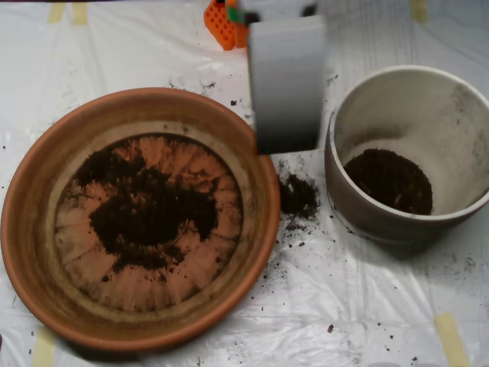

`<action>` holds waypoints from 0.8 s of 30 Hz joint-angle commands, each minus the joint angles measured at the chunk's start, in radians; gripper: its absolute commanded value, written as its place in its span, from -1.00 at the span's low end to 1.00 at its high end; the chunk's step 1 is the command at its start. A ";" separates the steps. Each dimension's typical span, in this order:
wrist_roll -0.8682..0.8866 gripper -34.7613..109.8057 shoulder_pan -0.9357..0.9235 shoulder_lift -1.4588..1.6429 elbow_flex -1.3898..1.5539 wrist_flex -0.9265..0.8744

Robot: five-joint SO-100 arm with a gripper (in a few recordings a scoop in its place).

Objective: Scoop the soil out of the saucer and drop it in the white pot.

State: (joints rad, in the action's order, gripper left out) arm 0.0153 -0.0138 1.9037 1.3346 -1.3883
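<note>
- Terracotta saucer (30, 229), left of centre, biggest item; ridged floor partly bare.
- Soil (149, 210) in saucer: dark irregular patch mid-floor, w/ a smaller clump toward upper left of floor.
- White pot (458, 183) at right, apart from saucer; dusty inner wall, dark layer of soil at its bottom.
- Grey scoop (286, 84) hangs blurred at top centre, between saucer & pot, above the table; lower edge just beside saucer's upper-right rim. Can't tell if its halves are apart or together.
- Orange arm part (221, 23) behind scoop at top edge.
- Spilled soil pile (296, 195) on white plastic sheet (367, 306), between saucer & pot; loose crumbs scattered around.
- Yellow tape strips (451, 340) at sheet corners.
</note>
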 commanded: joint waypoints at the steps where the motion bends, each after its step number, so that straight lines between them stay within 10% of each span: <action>1: 0.035 0.00 -0.138 0.103 0.097 0.044; 12: 0.009 -0.02 -0.440 0.069 0.615 0.370; 24: -0.028 -0.01 -0.554 -0.362 0.488 0.454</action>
State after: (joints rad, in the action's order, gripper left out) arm 0.0015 -0.5430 1.5386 1.9236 -0.9419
